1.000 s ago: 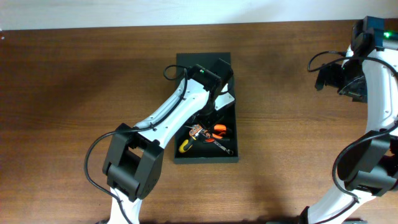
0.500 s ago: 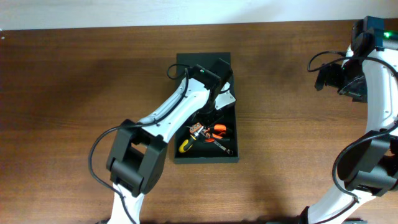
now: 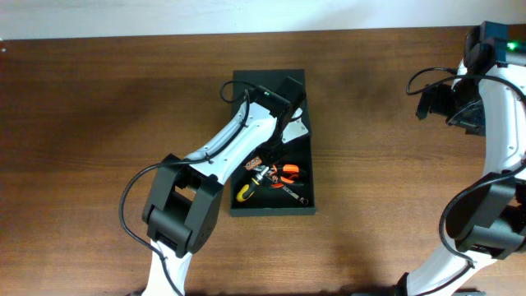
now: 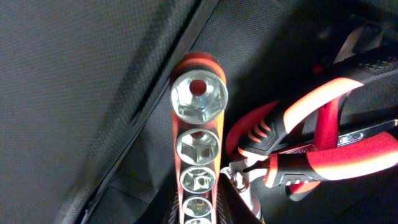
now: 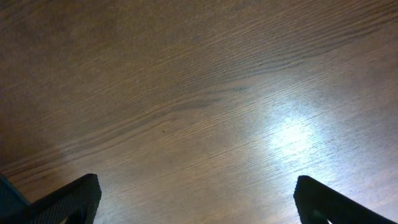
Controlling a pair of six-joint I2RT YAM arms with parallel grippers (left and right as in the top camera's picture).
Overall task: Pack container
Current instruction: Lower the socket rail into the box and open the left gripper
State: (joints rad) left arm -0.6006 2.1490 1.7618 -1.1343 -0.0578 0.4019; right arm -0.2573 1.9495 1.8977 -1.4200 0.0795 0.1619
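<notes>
- My left gripper (image 3: pixel 277 150) reaches down inside the container (image 3: pixel 271 210) and is pinched narrow on a socket rail (image 4: pixel 198 155), whose sockets face my wrist camera.
- Red-handled pliers (image 4: pixel 323 140) lie just beside the rail.
- The container sits in the middle of the desk (image 3: pixel 82 123), with its flap laid back.
- My right gripper (image 5: pixel 198 202) is spread wide above the desk, well apart at the right.

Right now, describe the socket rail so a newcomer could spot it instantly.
Start at the dark container mid-table on the wood and look inside, toward its left side. The socket rail is a red strip carrying a row of chrome hex sockets shrinking in size, unlike the red-and-black-handled pliers beside it.
</notes>
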